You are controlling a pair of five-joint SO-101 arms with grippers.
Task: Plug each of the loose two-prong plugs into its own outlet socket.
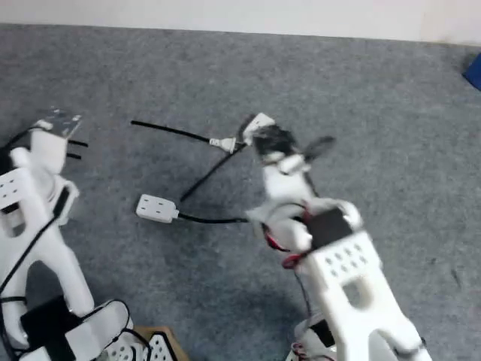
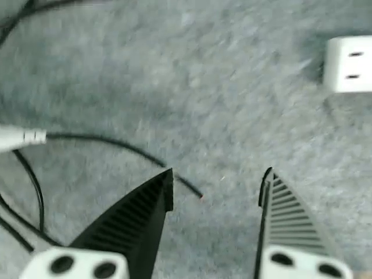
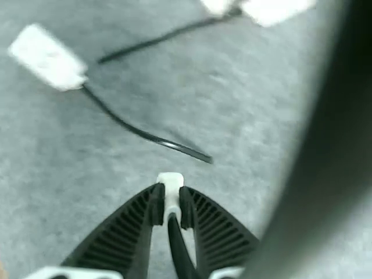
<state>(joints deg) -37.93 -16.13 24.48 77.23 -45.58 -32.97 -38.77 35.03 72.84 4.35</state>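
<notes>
My right gripper (image 3: 168, 200) is shut on a small white plug (image 3: 170, 185), whose black cable runs back between the fingers. In the high view this gripper (image 1: 270, 143) hovers over the carpet's middle, beside a white block (image 1: 259, 122) and a white plug (image 1: 222, 143) on a black cable. A white outlet socket (image 1: 156, 208) (image 3: 46, 58) lies flat on the carpet with its own black cable (image 1: 214, 219). My left gripper (image 2: 218, 186) is open above bare carpet at the far left (image 1: 64, 128). Ahead of it lie a two-slot socket (image 2: 349, 64) and a white plug (image 2: 23, 138).
Grey carpet (image 1: 376, 98) covers the whole work surface. Black cables (image 1: 169, 131) cross the middle. A blue object (image 1: 473, 71) pokes in at the right edge, and a wooden block (image 1: 161, 338) sits by the left arm's base.
</notes>
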